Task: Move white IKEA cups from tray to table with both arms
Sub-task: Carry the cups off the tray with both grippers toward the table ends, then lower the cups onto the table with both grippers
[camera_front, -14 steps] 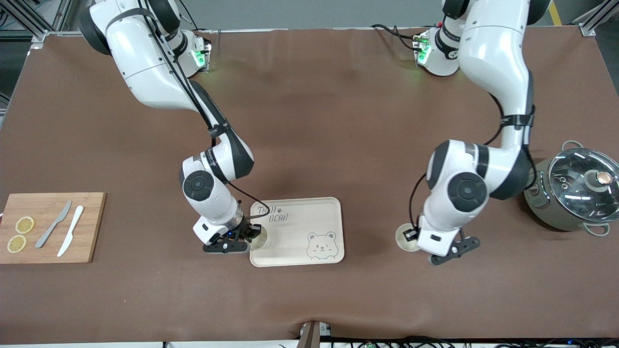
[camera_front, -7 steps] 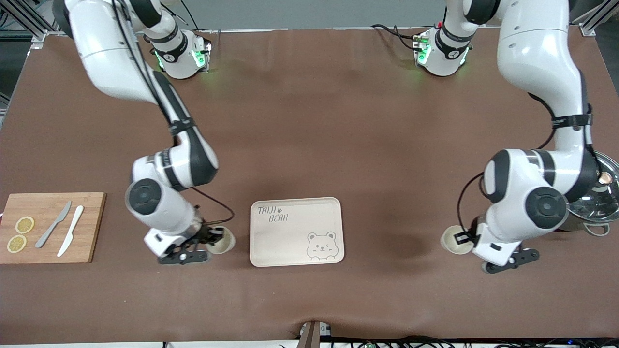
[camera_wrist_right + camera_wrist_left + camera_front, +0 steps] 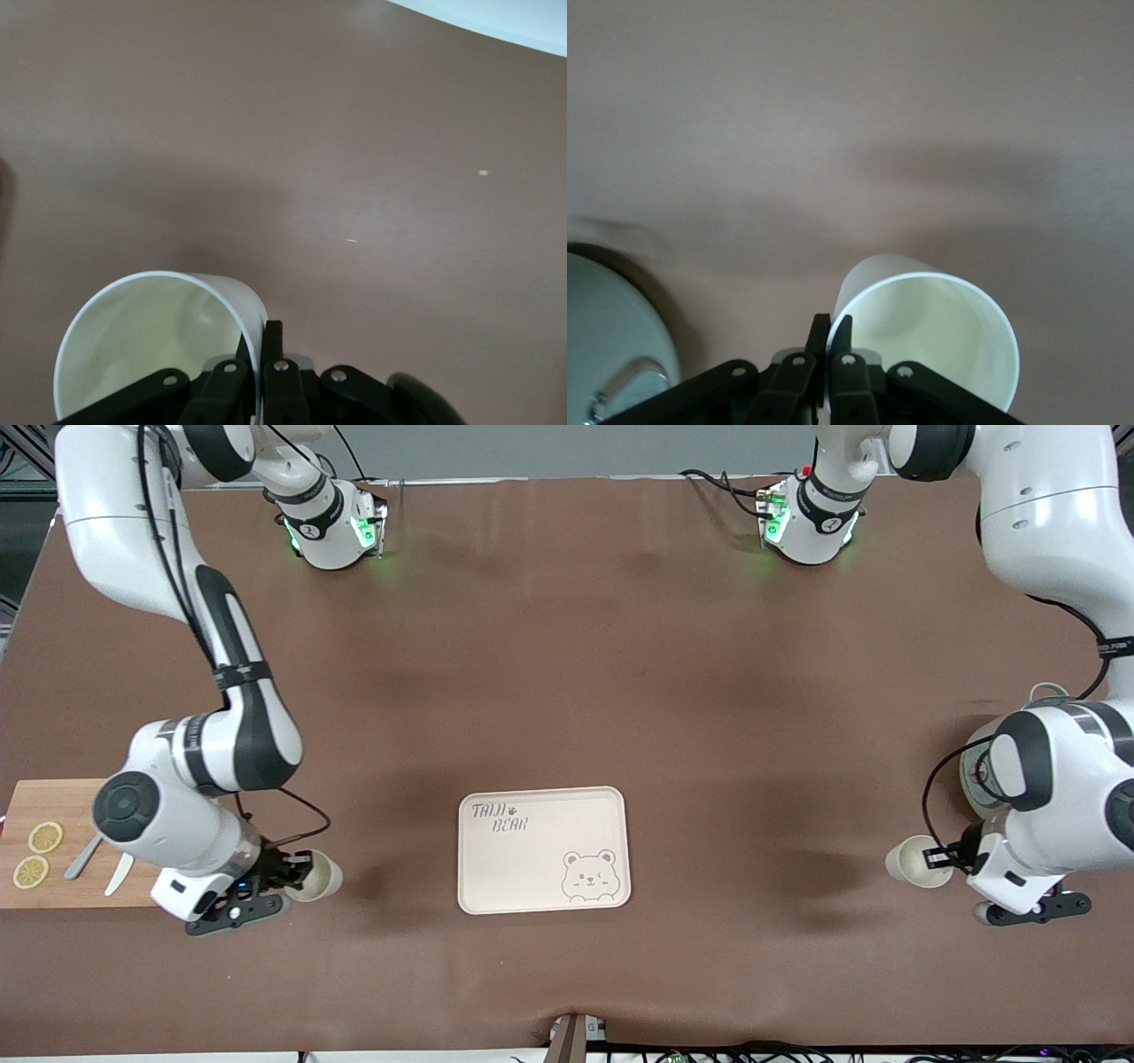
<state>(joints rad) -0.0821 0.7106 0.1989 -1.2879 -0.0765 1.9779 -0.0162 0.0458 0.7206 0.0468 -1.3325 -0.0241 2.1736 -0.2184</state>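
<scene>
My right gripper (image 3: pixel 297 871) is shut on the rim of one white IKEA cup (image 3: pixel 317 875), held over the brown table between the cream bear-printed tray (image 3: pixel 549 837) and the cutting board. The right wrist view shows its fingers pinching the wall of that cup (image 3: pixel 151 341), one inside and one outside. My left gripper (image 3: pixel 939 858) is shut on the rim of the second cup (image 3: pixel 915 862), held over the table beside the pot. The left wrist view shows the same pinch on this cup (image 3: pixel 930 336). The tray has nothing on it.
A wooden cutting board (image 3: pixel 62 797) with two lemon slices (image 3: pixel 44 837) and two knives lies at the right arm's end, partly covered by the right arm. A grey pot (image 3: pixel 972 779) stands at the left arm's end, mostly hidden by the left arm; it also shows in the left wrist view (image 3: pixel 611 345).
Both arms swung outward from the tray with their cups. The right gripper carried its cup off the tray toward the cutting board; the left carried its cup toward the pot.
</scene>
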